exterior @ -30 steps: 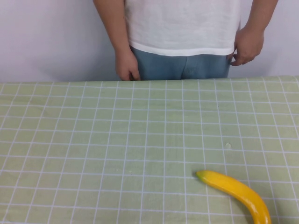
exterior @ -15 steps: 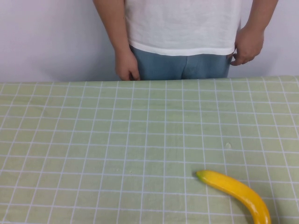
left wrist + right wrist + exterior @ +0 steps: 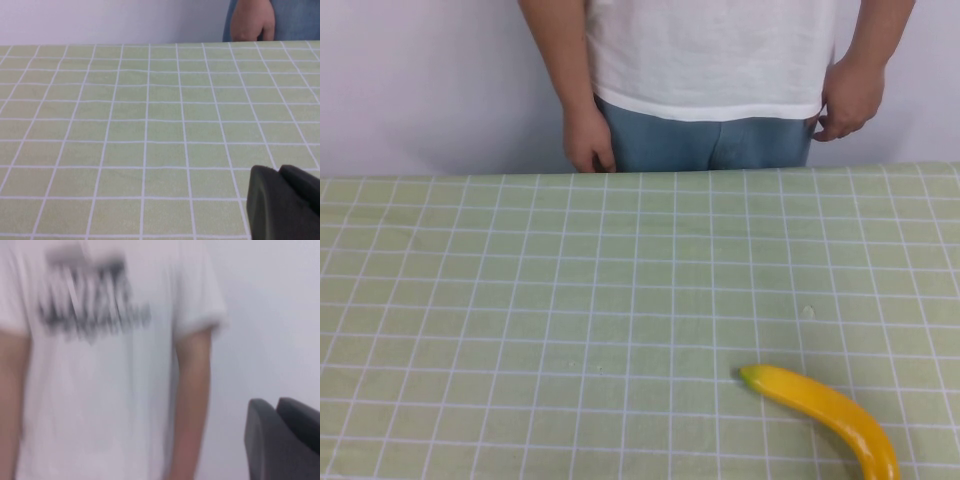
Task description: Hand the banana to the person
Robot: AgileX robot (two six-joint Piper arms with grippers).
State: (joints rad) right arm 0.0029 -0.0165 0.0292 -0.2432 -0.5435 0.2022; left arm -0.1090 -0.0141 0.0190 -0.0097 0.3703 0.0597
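Low over the counter's left part, the left tool [image 3: 282, 202] shows only as a dark grey block at the corner of its own wrist view; whether its fingers are apart or together I cannot tell. Beneath and ahead of it lies the counter [image 3: 125, 125], covered in a pale green cloth with a white grid, running to the far edge. Beyond that far edge one hand [image 3: 248, 22] of the person hangs against blue jeans.

Raised and turned toward the person, the right tool [image 3: 282, 440] is likewise just a dark grey shape at the corner of its wrist view, and its fingers' state cannot be told either. Past it stands the person [image 3: 100, 365], blurred, in a white T-shirt with a dark print across the chest, bare arms hanging down. Neither tool appears in the high view.

From the high camera, the banana [image 3: 825, 412] lies on the counter near the right end of the near edge. It is bright yellow and curved, its greenish tip pointing toward the counter's middle and its other end running off at the near edge. It lies alone, well apart from the person [image 3: 705, 70], who stands behind the far edge with both hands down at the hips.
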